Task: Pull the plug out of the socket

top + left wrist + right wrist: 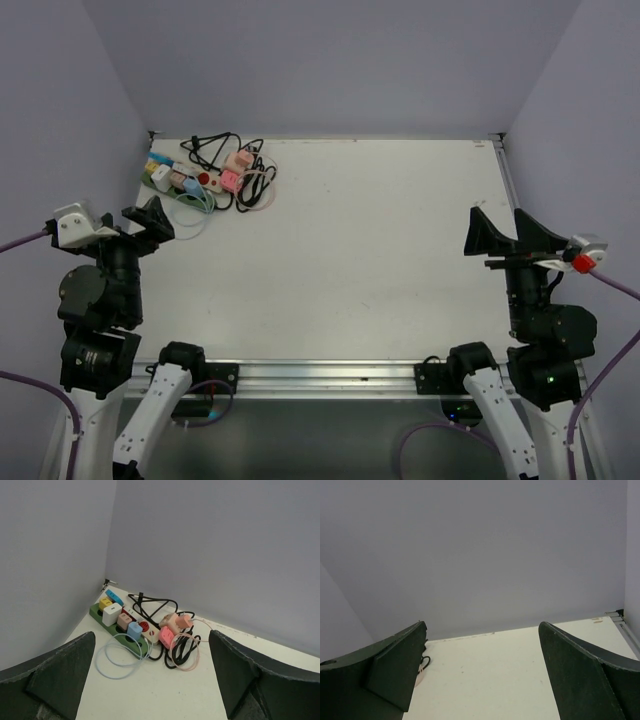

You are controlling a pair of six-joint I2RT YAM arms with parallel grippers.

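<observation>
The dark green power strip lies in the far left corner of the table. It also shows in the top view. Along its row stand a yellow plug, a white plug, a tan-pink plug and a light blue plug with a pale blue cable loop. My left gripper is open and empty, just near of the strip, and in its wrist view the jaws stand wide apart. My right gripper is open and empty at the right side.
A white strip with red buttons, pink cube adapters, a pink cable loop and tangled black cords lie right beside the green strip. Grey walls close in the table at the back and both sides.
</observation>
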